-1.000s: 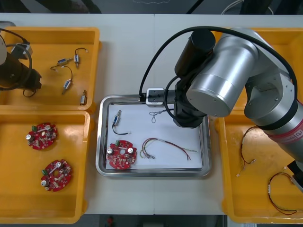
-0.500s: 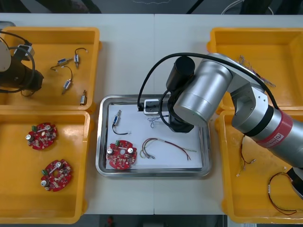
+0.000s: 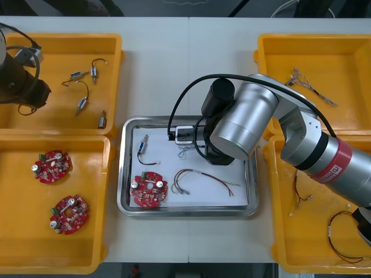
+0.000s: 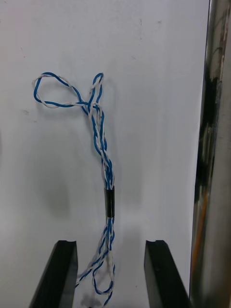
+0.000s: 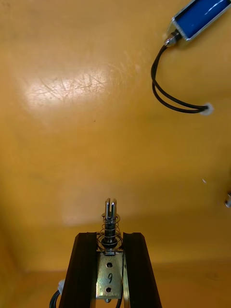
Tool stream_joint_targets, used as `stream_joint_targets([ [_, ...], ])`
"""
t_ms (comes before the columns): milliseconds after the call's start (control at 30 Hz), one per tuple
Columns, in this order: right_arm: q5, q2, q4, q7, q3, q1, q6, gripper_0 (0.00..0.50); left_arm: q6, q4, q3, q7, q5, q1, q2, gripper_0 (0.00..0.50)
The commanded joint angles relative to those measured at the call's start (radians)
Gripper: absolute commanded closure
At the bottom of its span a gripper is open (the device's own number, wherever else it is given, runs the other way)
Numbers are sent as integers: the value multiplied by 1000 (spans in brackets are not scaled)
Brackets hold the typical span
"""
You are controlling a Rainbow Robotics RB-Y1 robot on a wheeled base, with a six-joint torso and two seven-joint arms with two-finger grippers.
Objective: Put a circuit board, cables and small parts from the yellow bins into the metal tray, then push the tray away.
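1. Between the right tool's (image 4: 110, 245) spread fingers (image 4: 61, 274), the blue-white cable (image 4: 103, 159) lies on the tray's (image 4: 211, 144) white floor.
2. Over a bin (image 5: 96, 120), the left tool (image 5: 109, 238) clamps a small metal part (image 5: 109, 272), apparently clear of its floor.

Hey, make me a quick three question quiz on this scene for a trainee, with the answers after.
1. True or false: the right gripper is shut on the blue and white cable.
2. What is the left gripper holding? A: a circuit board. B: a small metal part. C: nothing.
3. How many red circuit boards lie in the metal tray?
Key: 1 false, its fingers stand open around it; 2 B; 3 one.
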Motion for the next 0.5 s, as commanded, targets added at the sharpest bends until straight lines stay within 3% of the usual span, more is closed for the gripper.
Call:
stream_joint_targets([
  [33,-12,18,-49,0,-23,5,26,0,121,-148,42,-17,-44,-16,20,499],
  [267,-35,21,-131,-5,-92,5,162,0,259,-310,42,106,-3,-18,12,497],
  [500,-45,18,-238,-3,-196,5,373,0,387,-470,42,215,54,-18,-19,498],
])
